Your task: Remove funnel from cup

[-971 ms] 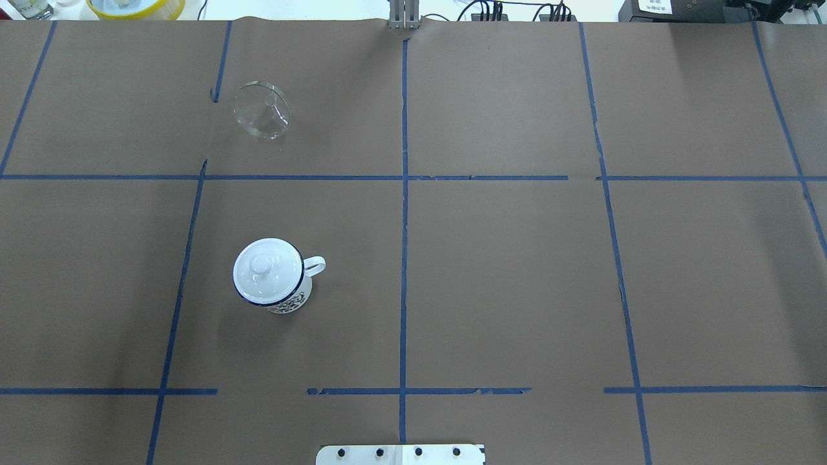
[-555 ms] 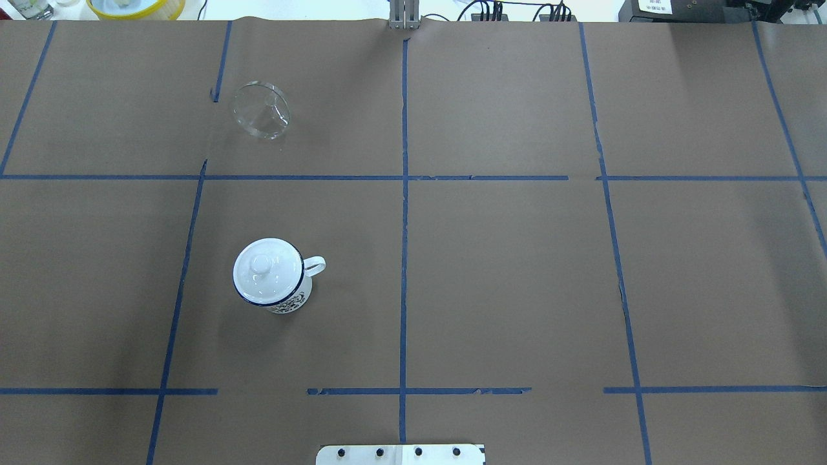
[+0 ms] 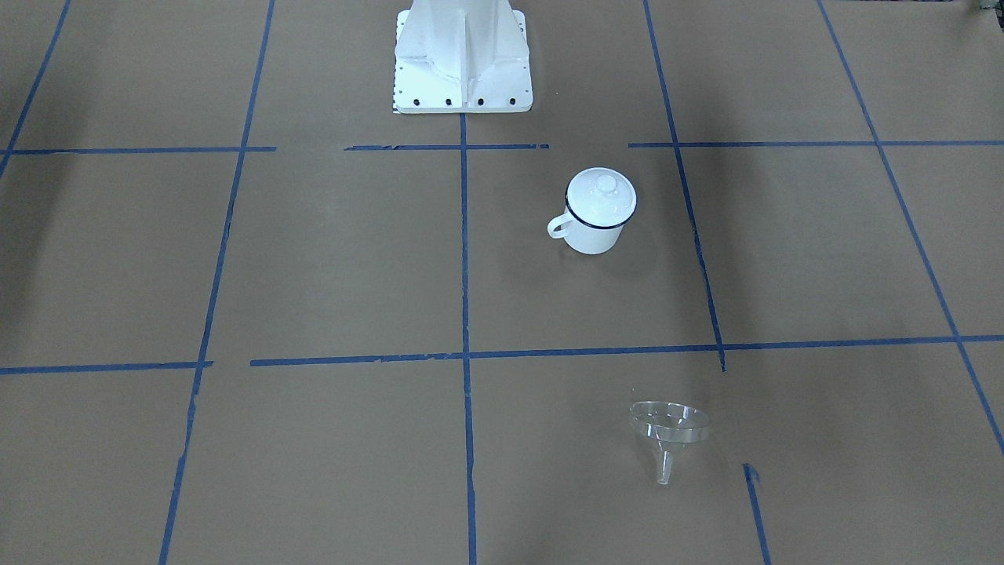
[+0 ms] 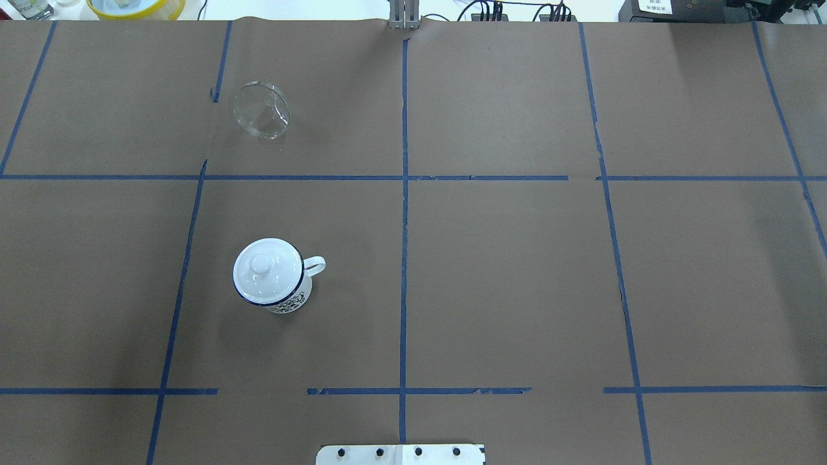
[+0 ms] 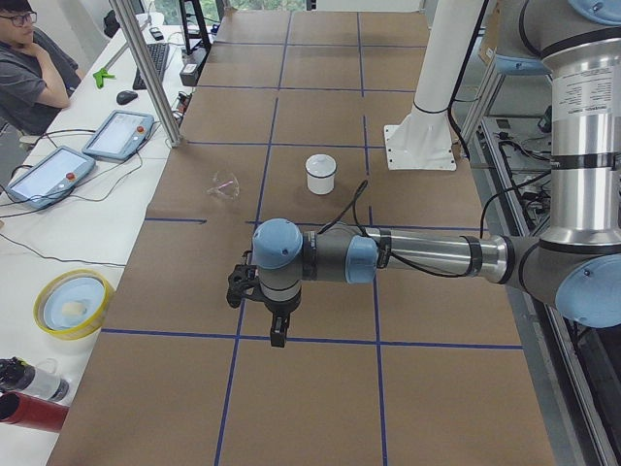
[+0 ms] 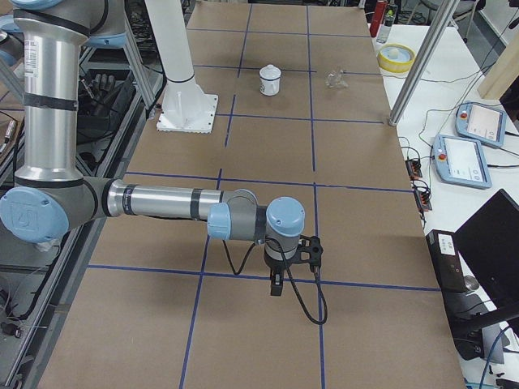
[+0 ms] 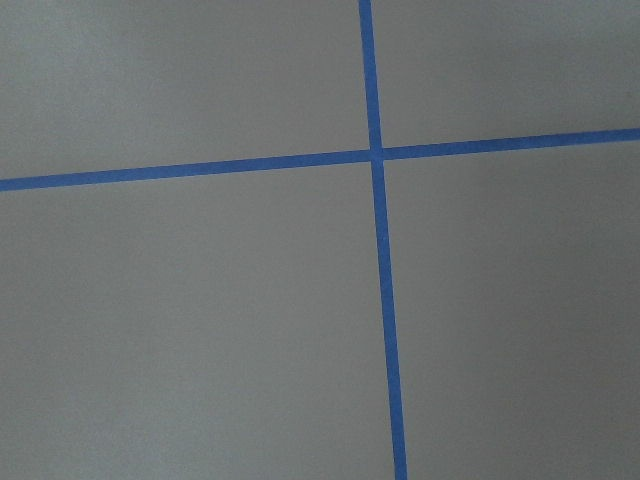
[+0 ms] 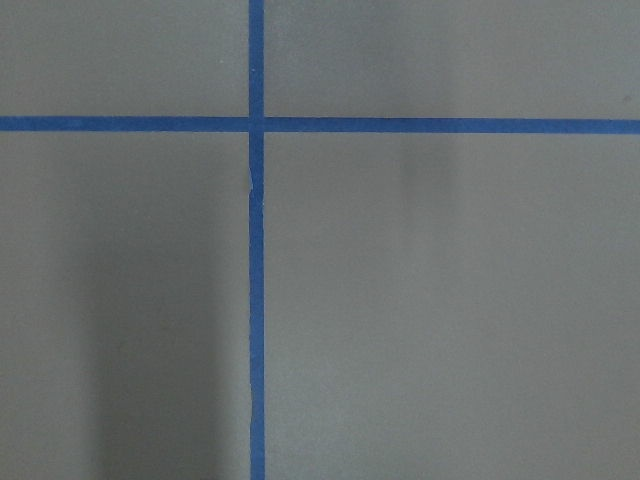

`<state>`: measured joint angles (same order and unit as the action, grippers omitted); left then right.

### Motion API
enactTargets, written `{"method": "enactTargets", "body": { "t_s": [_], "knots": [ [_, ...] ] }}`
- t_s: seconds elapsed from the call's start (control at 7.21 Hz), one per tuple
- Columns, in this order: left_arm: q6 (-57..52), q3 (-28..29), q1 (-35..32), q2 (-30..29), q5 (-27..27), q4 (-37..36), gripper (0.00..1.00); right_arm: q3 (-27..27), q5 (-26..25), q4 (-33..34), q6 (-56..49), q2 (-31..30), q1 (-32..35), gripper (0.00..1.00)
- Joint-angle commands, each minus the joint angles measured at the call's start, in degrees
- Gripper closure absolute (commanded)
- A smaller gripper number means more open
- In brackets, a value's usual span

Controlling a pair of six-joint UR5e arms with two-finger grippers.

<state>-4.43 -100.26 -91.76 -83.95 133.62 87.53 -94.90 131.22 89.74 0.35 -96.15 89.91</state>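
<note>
The clear funnel (image 4: 261, 111) lies on its side on the brown paper, far from the cup, on my left side of the table; it also shows in the front-facing view (image 3: 669, 428). The white cup (image 4: 292, 301) with a dark blue rim stands upright nearer my base, handle to the right, and also shows in the front-facing view (image 3: 592, 238). A white knobbed lid (image 4: 267, 270) sits on it. My left gripper (image 5: 278, 335) and right gripper (image 6: 276, 288) hang over bare paper at the table's ends, far from both. I cannot tell whether they are open or shut.
My white base plate (image 4: 400, 454) is at the near edge. A yellow bowl (image 4: 136, 6) sits beyond the far left corner. A metal post (image 5: 150, 73), tablets (image 5: 116, 134) and a seated operator (image 5: 29, 73) are along the far side. Blue tape lines grid the paper.
</note>
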Motion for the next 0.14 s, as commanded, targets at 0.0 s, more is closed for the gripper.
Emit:
{"method": "enactTargets", "body": {
  "t_s": [0.0],
  "knots": [
    [-0.05,-0.02,0.00,0.27,-0.02,-0.08,0.00,-0.02,0.00,0.00,0.00,0.00,0.00,0.00]
  ]
}}
